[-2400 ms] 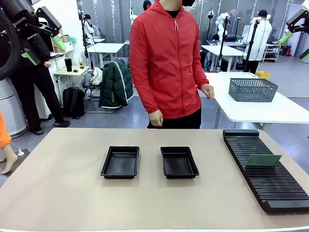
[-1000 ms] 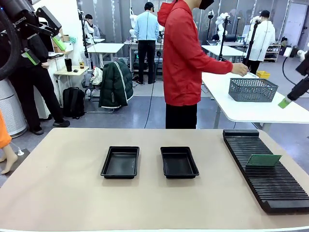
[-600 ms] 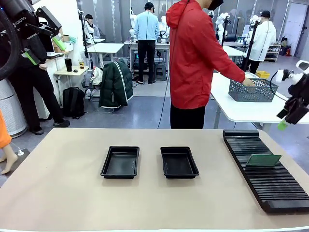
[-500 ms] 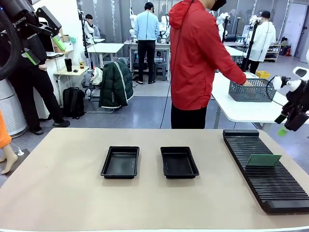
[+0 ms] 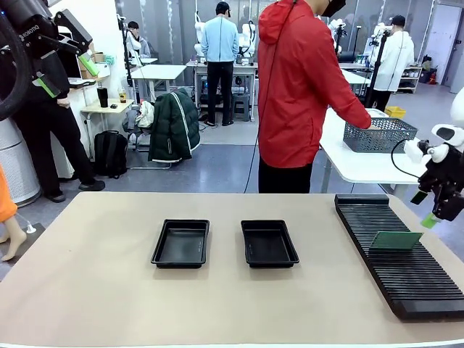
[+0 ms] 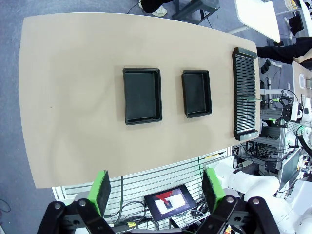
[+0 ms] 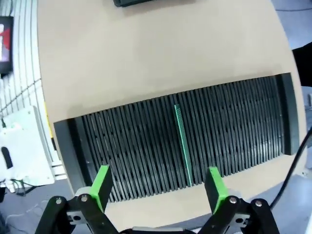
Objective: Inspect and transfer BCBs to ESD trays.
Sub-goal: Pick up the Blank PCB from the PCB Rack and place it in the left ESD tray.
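I am watching the right gripper point(image 5: 426, 209) hanging in the air over the table's point(image 5: 87, 275) right edge, above the far half of the long black slotted rack point(image 5: 406, 275). Its jaws are standing wide apart and gripping nothing. In its wrist view the gripper point(image 7: 158, 187) is looking down on the rack point(image 7: 126, 141), well clear of it.

One BCB point(image 5: 396, 240) is standing on edge in a slot about midway along the rack, tilted slightly. From the right wrist, the board point(image 7: 183, 146) is showing as a thin green line across the ribs.

The two ESD trays are lying side by side in the middle of the table, apart from each other, the left tray point(image 5: 181, 243) and the right tray point(image 5: 269, 243) both holding nothing.

The left gripper point(image 5: 67, 75) is hanging high off the table's left edge, jaws spread and holding nothing.

The person in a red jacket point(image 5: 297, 87) is standing past the far edge, turned away, reaching toward a grey mesh basket point(image 5: 379, 134) on a white table behind.
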{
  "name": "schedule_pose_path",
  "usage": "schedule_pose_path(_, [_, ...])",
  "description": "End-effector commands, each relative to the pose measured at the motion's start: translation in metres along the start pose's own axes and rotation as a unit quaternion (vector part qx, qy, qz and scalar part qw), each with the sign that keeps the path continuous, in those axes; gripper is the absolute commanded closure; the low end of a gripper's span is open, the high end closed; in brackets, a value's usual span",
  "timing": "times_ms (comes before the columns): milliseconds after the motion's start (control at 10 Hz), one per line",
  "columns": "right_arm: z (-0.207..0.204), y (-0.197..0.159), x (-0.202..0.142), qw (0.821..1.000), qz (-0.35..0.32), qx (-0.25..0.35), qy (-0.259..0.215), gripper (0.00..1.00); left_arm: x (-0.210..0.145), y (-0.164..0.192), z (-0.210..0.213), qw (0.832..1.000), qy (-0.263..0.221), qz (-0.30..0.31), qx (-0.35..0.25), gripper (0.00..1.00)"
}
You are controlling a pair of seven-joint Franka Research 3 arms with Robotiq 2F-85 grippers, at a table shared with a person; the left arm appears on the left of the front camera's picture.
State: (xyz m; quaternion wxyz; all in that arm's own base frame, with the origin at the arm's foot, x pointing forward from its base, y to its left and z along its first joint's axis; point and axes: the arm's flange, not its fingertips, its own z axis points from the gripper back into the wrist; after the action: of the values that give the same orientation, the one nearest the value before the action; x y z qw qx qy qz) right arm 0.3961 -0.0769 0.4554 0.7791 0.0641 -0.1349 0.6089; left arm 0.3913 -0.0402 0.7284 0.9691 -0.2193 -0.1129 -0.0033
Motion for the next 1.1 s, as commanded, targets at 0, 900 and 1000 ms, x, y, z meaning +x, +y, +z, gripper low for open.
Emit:
schedule_pose_path(0, [-0.019, 0.008, -0.005, 0.999, 0.034, -0.022, 0.018, 0.0, 0.0, 0.001, 0.0, 1.0, 0.0, -0.003, 0.001, 0.0])
schedule_pose_path(900, [-0.086, 0.013, 0.0, 0.992, 0.103, -0.04, 0.066, 0.0, 0.0, 0.001, 0.0, 1.0, 0.0, -0.003, 0.001, 0.0])
schedule_pose_path(1000, [-0.092, 0.011, 0.001, 0.991, 0.106, -0.042, 0.072, 0.0, 0.0, 0.001, 0.0, 1.0, 0.0, -0.003, 0.001, 0.0])
